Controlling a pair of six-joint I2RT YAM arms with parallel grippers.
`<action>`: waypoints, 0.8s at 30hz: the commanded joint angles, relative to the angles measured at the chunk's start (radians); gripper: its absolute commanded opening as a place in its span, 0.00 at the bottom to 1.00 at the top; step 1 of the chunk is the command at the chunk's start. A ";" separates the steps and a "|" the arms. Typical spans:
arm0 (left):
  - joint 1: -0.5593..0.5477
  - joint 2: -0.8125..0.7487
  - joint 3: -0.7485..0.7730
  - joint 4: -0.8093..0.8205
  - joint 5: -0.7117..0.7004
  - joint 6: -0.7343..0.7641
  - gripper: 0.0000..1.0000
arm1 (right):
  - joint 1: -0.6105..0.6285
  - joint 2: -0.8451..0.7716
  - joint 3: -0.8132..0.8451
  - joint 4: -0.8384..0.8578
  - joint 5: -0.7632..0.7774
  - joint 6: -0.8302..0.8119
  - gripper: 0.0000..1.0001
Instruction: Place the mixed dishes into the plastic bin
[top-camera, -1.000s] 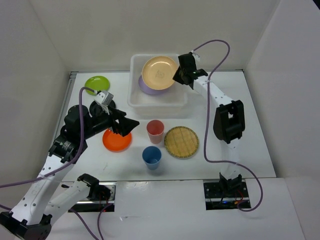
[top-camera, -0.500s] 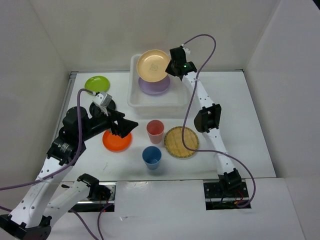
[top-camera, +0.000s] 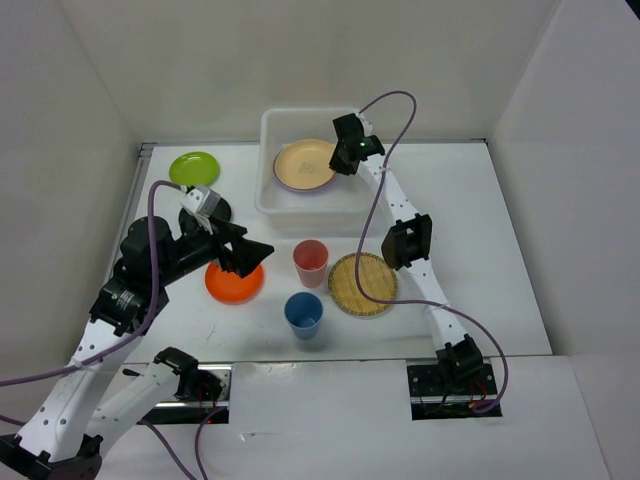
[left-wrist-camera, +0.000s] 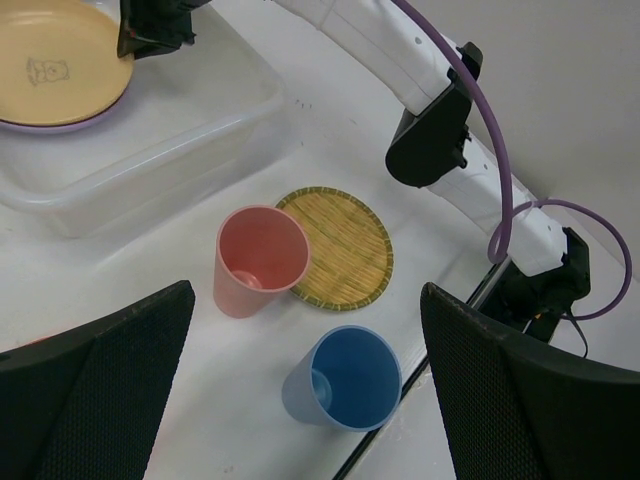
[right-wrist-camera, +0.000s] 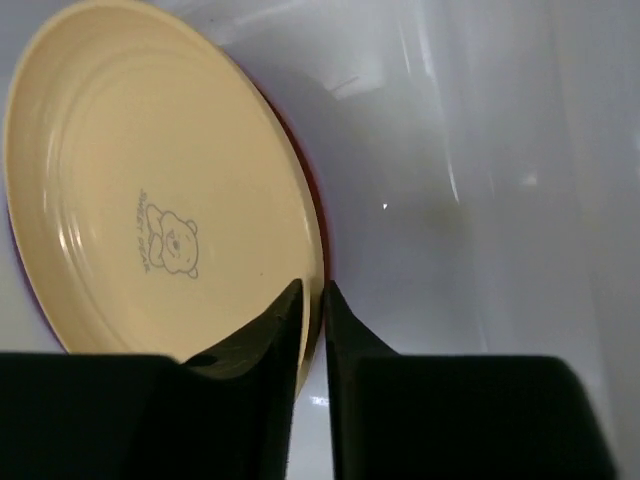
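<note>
While the left claw (top-camera: 258, 255) gapes empty, the right claw (right-wrist-camera: 312, 290) releases the pale yellow plate (right-wrist-camera: 150, 220)

A pink cup (left-wrist-camera: 258, 262) stands just beside a bamboo plate (left-wrist-camera: 345, 245), with a blue cup (left-wrist-camera: 345, 380) nearer. Beyond, a yellow plate (left-wrist-camera: 58, 62) lies in the bin (left-wrist-camera: 150, 172). The left jaws gape wide.

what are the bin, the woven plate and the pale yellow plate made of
The bin: translucent white plastic, glossy, walls partly see-through. The woven plate: likely bamboo or straw, matte, visible lattice weave. The pale yellow plate: probably hard plastic or melamine, smooth soft sheen, printed bear.
</note>
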 joint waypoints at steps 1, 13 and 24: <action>0.006 -0.017 0.005 0.017 -0.002 0.015 1.00 | 0.011 -0.001 0.060 -0.011 -0.009 -0.018 0.24; 0.006 -0.004 -0.004 0.026 0.018 0.006 1.00 | 0.011 -0.289 0.060 0.060 -0.020 -0.106 0.72; 0.006 0.035 -0.015 0.063 0.038 0.015 1.00 | 0.058 -0.833 -0.150 -0.324 0.127 -0.123 0.73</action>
